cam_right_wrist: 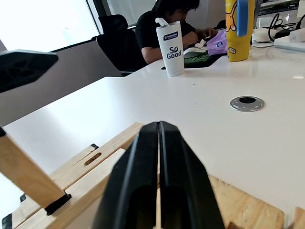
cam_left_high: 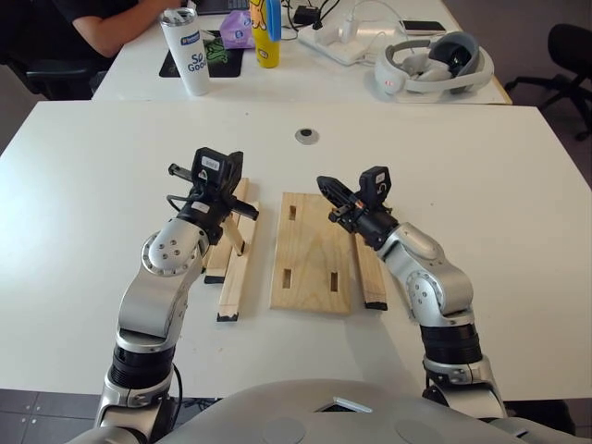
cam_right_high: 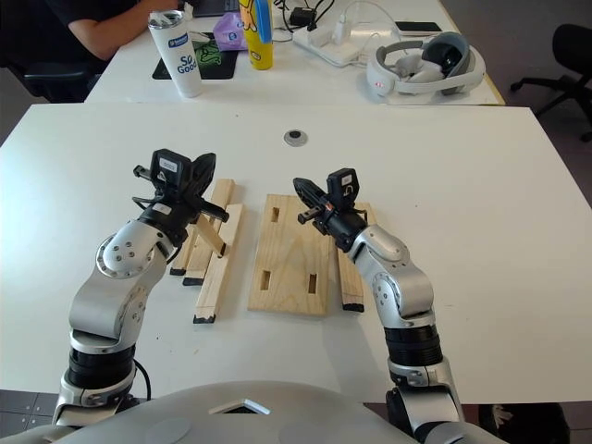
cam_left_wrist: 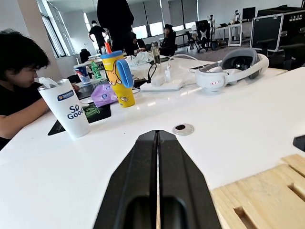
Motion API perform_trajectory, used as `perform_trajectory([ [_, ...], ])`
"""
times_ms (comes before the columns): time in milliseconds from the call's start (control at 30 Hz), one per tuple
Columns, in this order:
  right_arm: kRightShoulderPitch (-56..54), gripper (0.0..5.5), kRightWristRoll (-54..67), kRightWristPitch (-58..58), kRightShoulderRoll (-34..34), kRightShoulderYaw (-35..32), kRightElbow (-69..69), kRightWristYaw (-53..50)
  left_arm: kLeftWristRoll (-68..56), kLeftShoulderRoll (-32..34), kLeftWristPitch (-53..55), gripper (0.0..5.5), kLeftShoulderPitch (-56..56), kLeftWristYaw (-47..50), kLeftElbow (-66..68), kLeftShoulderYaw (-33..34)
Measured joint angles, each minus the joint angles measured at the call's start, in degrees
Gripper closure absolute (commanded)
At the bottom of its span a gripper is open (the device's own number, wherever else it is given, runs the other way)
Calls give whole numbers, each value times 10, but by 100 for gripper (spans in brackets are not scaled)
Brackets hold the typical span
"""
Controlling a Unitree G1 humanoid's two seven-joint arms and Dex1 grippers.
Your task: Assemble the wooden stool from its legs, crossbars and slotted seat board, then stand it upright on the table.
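**White tables, bright office behind**

I'm looking over a white table (cam_left_high: 518,231) with a round cable port (cam_left_high: 307,136) near its far edge. Beyond it are a second white table (cam_left_high: 129,83), a black chair (cam_left_high: 569,46), grey floor (cam_left_high: 518,28) and bright windows (cam_right_wrist: 47,21).

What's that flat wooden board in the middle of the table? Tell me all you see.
The seat board is a pale, rectangular slab of wood with visible grain, lying flat on the white table between both arms. Four rectangular slots show in it. A wooden leg lies along its right edge. The right gripper, shut, is over its far right corner.
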Motion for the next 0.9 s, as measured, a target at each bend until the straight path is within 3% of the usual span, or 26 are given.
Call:
perform_trajectory([
  [100,8,550,-1,-3,0,0,0,-3,6,0,-17,548,1,4,-4,19],
  [233,13,550,-1,-7,2,0,-5,-8,4,6,-15,495,20,-3,-12,44],
  [367,43,550,-6,-12,2,-14,-21,-25,-18,69,25,441,105,-54,-20,123],
  [600,97,550,-19,-39,28,-29,-47,-70,-78,140,71,334,216,-175,-30,160],
  [700,127,550,-23,-49,43,-29,-62,-89,-134,205,109,290,188,-264,-4,167],
  [800,139,550,-31,-59,50,-28,-70,-101,-213,272,225,237,133,-330,11,174],
  [900,145,550,-36,-61,52,-27,-76,-109,-295,286,316,194,95,-358,-25,169],
])
